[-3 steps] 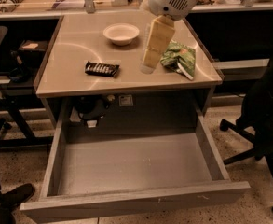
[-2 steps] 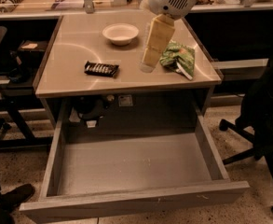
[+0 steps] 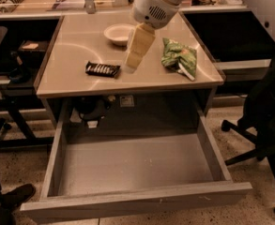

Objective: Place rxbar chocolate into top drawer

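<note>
Standing pulled wide out beneath the tabletop, the top drawer (image 3: 137,199) shows a bare grey bottom. Above it, the tan table (image 3: 76,41) carries everything else. The gripper (image 3: 131,64) hangs tilted over the table's middle, its tip low near the surface; whether it is open or closed cannot be told. A green snack bag (image 3: 178,56) lies to its right, a pale bowl (image 3: 119,33) behind it. The rxbar chocolate (image 3: 102,69) lies flat on the table, just left of the gripper's tip.

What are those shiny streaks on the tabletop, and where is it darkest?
Camera view: warm light leaves curved glare on the tabletop around the rxbar chocolate; the gripper hangs over it beside the bar; the darkest shadow lies under the tabletop, behind the open top drawer.
</note>
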Robot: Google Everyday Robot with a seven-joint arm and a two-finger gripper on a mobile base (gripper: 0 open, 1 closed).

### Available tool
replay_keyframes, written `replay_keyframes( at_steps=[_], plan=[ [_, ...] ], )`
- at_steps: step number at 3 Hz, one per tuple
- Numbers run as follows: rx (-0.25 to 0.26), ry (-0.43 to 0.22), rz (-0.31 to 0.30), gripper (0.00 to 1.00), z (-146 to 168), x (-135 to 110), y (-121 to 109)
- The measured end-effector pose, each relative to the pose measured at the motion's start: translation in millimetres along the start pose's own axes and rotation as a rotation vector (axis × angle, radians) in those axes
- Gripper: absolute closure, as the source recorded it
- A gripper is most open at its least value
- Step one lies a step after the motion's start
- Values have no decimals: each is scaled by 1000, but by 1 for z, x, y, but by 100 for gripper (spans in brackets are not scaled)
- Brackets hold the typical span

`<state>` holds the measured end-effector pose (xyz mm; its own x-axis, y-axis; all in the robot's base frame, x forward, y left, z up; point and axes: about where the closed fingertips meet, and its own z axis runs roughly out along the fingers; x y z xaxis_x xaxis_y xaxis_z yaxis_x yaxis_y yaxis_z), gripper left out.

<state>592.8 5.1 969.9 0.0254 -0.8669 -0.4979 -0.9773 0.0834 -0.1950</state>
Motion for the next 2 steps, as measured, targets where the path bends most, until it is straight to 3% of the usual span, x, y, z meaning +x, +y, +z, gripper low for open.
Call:
replay_keyframes(
  at_steps=[1, 2],
  plan=[
    [-10, 23, 43, 0, 22, -5, -31],
    [-6, 16, 40, 0, 22, -8, -32]
  ],
)
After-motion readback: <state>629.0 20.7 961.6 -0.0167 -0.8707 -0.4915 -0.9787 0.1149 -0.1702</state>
